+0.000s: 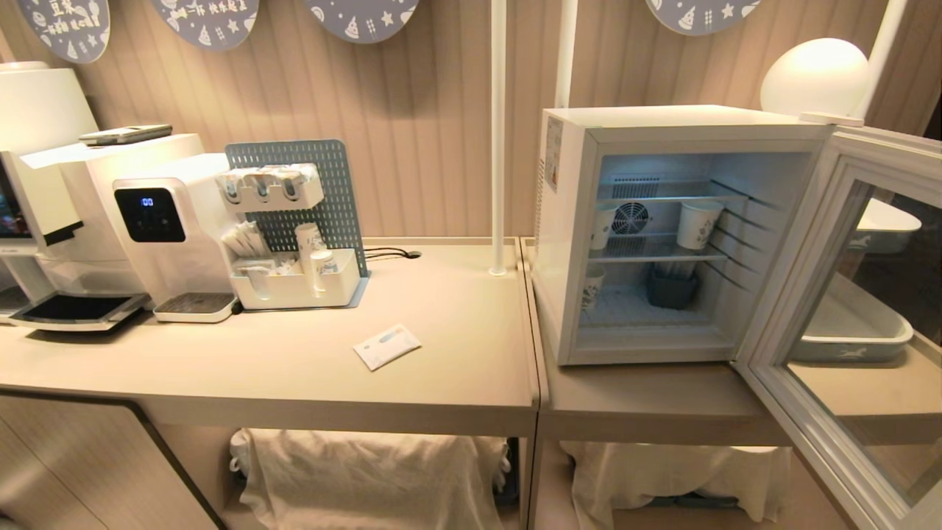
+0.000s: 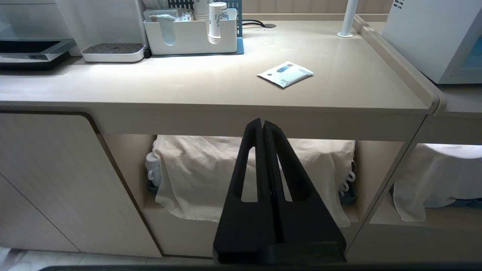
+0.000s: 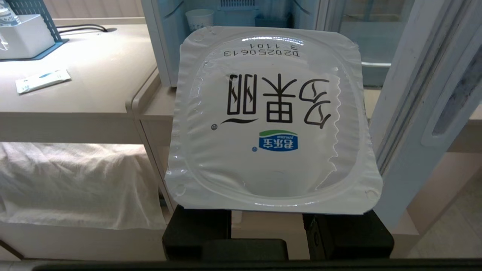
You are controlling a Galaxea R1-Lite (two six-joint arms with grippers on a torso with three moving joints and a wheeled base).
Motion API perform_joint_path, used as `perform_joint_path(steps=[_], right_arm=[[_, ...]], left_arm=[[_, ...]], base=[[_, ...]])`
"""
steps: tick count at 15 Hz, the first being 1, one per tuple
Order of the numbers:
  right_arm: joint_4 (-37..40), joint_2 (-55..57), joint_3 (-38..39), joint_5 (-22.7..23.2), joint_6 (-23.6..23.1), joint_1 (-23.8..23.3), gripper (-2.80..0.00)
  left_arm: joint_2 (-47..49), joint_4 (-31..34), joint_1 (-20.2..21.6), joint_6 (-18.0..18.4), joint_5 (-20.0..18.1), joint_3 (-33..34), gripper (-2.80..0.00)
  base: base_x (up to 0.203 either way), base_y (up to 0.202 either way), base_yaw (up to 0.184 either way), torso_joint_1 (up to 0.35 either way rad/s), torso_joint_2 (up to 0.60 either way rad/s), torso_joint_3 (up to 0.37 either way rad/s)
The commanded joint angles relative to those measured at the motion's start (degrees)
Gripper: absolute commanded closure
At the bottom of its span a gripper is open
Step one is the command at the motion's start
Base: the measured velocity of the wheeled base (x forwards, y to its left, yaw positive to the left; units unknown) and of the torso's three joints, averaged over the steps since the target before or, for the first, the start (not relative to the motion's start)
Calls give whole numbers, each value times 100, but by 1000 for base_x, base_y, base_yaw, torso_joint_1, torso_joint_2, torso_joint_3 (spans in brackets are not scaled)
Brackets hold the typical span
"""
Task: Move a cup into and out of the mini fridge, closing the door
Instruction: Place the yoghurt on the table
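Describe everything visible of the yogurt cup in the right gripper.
Only the cup lid shows: a white, glossy, slightly wrinkled foil sheet, squarish with rounded corners, printed with large black characters, a small blue-green logo and a date code. It faces the right wrist camera, held in the right gripper, whose black jaws sit beneath it, in front of the open mini fridge.

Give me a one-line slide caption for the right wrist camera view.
Right gripper holds the cup, printed lid toward the camera, before the mini fridge with its door open.

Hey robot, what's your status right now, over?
Right end effector shut on cup, short of the fridge. Left end effector shut, empty, below the counter edge. Door open; paper cups already on the shelves.
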Motion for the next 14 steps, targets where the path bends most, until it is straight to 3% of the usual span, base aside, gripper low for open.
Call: perform_joint_path(steps=[1,8,14], right_arm=[[-2,13,0,1,-3,1,0],[7,13,0,1,-7,1,0],[7,6,0,9,-8,1,0]], left_arm=[[9,-1,1,2,4,0,0],[9,-1,1,-6,4,0,0],[9,-1,1,46,-3,0,0]], base=[[-121,0,-5,19,10,2],[-174,0,2,3,0,5],[0,0,0,0,0,0]])
